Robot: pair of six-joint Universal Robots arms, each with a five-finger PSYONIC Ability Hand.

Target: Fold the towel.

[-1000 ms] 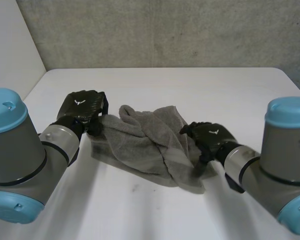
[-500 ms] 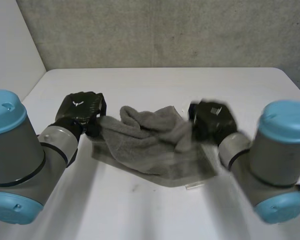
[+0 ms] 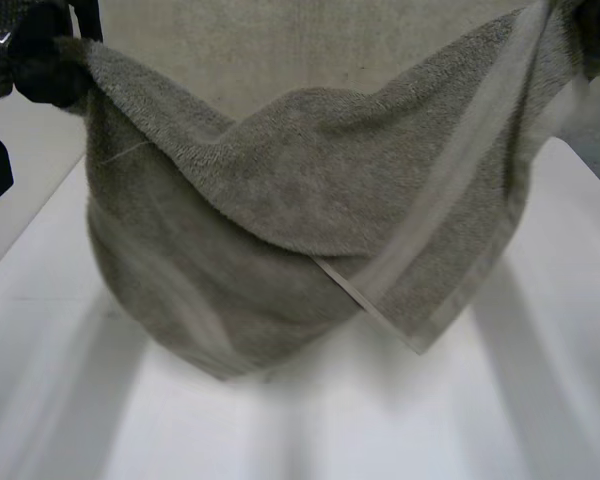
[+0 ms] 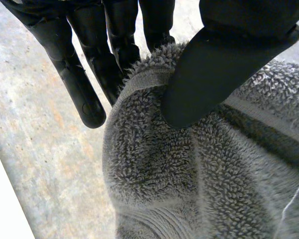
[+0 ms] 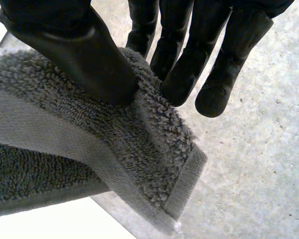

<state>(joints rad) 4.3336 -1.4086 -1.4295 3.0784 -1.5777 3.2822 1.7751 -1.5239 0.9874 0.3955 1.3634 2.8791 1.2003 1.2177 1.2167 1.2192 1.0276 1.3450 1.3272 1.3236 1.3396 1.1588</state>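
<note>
Hanging between both hands, the towel sags in the air over the counter — left hand and right hand each pinch an upper corner, thumb against fingers. No fold looks made yet — folding is all to do.

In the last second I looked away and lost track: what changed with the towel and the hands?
The left hand and right hand rose and lifted the towel up from the table, towards the head camera. The crumpled heap now hangs spread between them, sagging in the middle. Each hand pinches one top end between thumb and fingers. Unchanged: each hand is at its own side of the towel.
</note>
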